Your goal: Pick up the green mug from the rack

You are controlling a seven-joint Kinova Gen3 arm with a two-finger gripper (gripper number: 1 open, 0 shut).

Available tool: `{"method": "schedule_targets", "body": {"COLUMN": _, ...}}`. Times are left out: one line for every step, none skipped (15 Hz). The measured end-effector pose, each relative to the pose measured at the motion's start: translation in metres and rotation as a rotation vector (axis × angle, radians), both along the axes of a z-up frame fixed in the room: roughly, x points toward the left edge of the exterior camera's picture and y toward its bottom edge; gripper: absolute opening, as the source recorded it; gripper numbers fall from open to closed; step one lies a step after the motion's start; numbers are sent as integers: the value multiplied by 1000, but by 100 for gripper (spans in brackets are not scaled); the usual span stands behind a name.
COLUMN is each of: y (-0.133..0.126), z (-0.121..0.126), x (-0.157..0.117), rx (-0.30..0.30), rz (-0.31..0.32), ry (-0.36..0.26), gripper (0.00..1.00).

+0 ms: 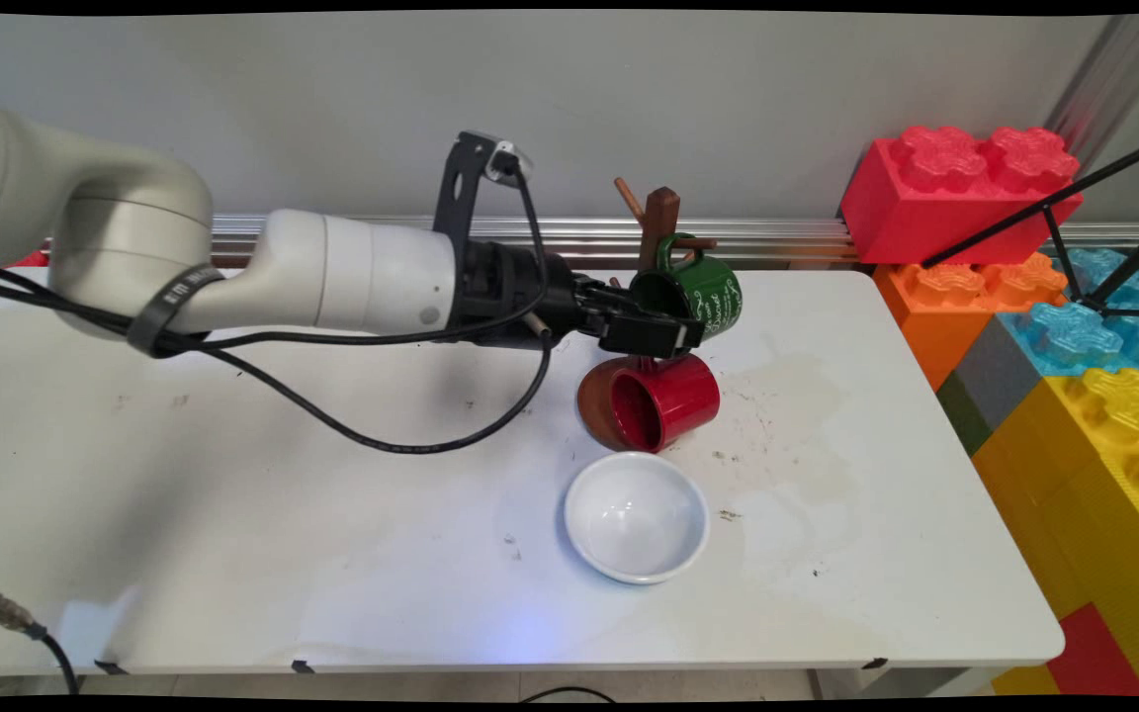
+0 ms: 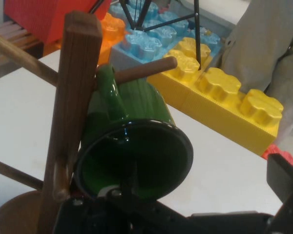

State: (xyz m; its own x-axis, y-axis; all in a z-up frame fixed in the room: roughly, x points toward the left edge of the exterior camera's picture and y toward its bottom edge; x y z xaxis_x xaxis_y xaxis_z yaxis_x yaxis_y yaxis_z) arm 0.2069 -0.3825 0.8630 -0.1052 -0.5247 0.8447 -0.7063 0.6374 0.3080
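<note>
1 glossy green mug [image 1: 703,289] with white lettering hangs on the rack [image 1: 659,222].

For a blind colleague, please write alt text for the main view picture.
A white robot arm reaches from the left, its black end effector at the rim of a green mug hanging on a wooden mug tree. A red mug hangs on the tree below, a white bowl nearer, on a white table.
</note>
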Motion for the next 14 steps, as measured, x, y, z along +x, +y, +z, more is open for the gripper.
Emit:
{"method": "schedule_targets", "body": {"y": -2, "z": -1, "x": -2, "rx": 9, "rz": 4, "ry": 6, "gripper": 100}}
{"method": "schedule_targets", "body": {"y": -5, "z": -2, "x": -5, "rx": 19, "rz": 7, "ry": 11, "gripper": 100}}
{"method": "schedule_targets", "body": {"y": -6, "z": -4, "x": -7, "rx": 26, "rz": 9, "ry": 14, "gripper": 100}}
{"method": "schedule_targets", "body": {"y": -7, "z": -4, "x": -9, "rx": 31, "rz": 9, "ry": 15, "gripper": 100}}
{"method": "schedule_targets", "body": {"y": -9, "z": -6, "x": -11, "rx": 39, "rz": 10, "ry": 17, "gripper": 100}}
{"method": "schedule_targets", "body": {"y": -11, "z": -7, "x": -14, "rx": 48, "rz": 12, "ry": 20, "gripper": 100}}
{"method": "schedule_targets", "body": {"y": -13, "z": -8, "x": -17, "rx": 58, "rz": 16, "ry": 25, "gripper": 100}}
{"method": "schedule_targets", "body": {"y": -15, "z": -9, "x": -19, "rx": 66, "rz": 21, "ry": 30, "gripper": 100}}
{"method": "schedule_targets", "body": {"y": -17, "z": -9, "x": -23, "rx": 77, "rz": 30, "ry": 38, "gripper": 100}}
{"method": "schedule_targets", "body": {"y": -20, "z": -10, "x": -25, "rx": 87, "rz": 39, "ry": 47, "gripper": 100}}
{"method": "schedule_targets", "body": {"y": -22, "z": -11, "x": -28, "rx": 96, "rz": 48, "ry": 55, "gripper": 100}}
{"method": "schedule_targets", "body": {"y": -24, "z": -11, "x": -30, "rx": 104, "rz": 56, "ry": 61, "gripper": 100}}
{"method": "schedule_targets", "body": {"y": -26, "z": -12, "x": -32, "rx": 114, "rz": 66, "ry": 68, "gripper": 100}}
{"method": "schedule_targets", "body": {"y": -28, "z": -13, "x": -33, "rx": 121, "rz": 73, "ry": 72, "gripper": 100}}
